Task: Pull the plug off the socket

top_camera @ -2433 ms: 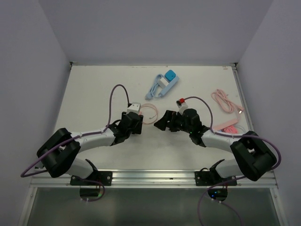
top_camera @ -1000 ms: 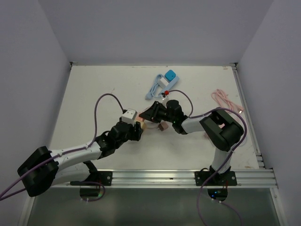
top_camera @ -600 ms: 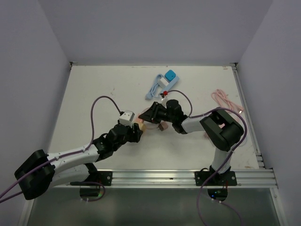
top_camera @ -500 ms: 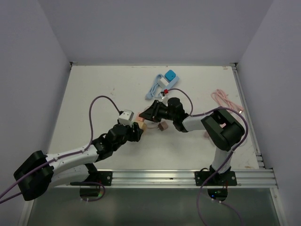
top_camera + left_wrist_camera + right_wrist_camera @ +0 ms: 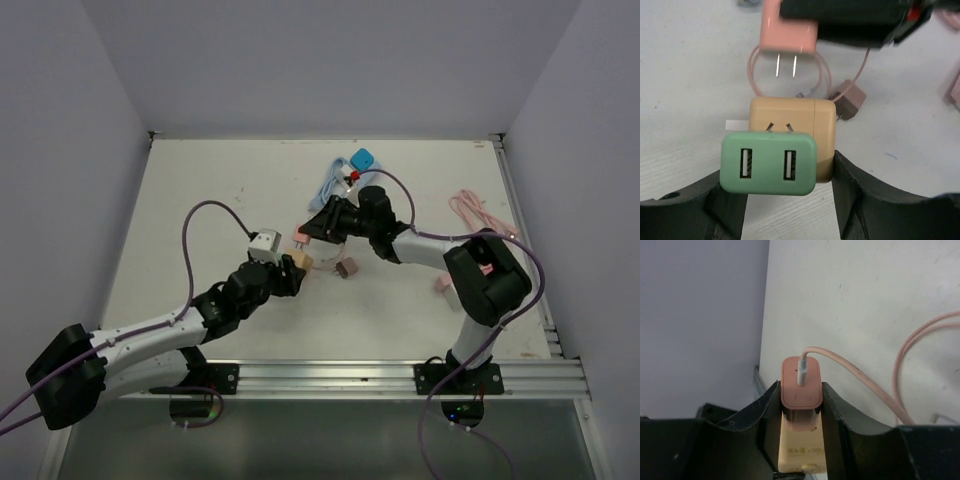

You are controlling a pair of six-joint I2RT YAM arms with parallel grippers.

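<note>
A tan socket block (image 5: pixel 792 125) with a green two-port face (image 5: pixel 768 162) sits between the fingers of my left gripper (image 5: pixel 787 192), which is shut on it. In the top view the socket (image 5: pixel 299 261) is held well above the table by the left gripper (image 5: pixel 291 270). My right gripper (image 5: pixel 800 400) is shut on the pink plug (image 5: pixel 801 382), whose pink cable (image 5: pixel 850 365) leaves its back. The plug (image 5: pixel 788 32) hangs clear of the socket, both bare prongs (image 5: pixel 785 65) showing. From above, the right gripper (image 5: pixel 308 234) holds the plug (image 5: pixel 299 238) just beyond the socket.
A small brown adapter (image 5: pixel 345 268) lies on the plug's looped cable right of the socket. A blue charger with its cable (image 5: pixel 345 175) lies at the back. A coiled pink cable (image 5: pixel 480 215) and a pink piece (image 5: pixel 442 284) lie right.
The plug was joined to the socket; now it is out, prongs bare. My right gripper drew back and away with it while the left gripper kept hold of the socket.
</note>
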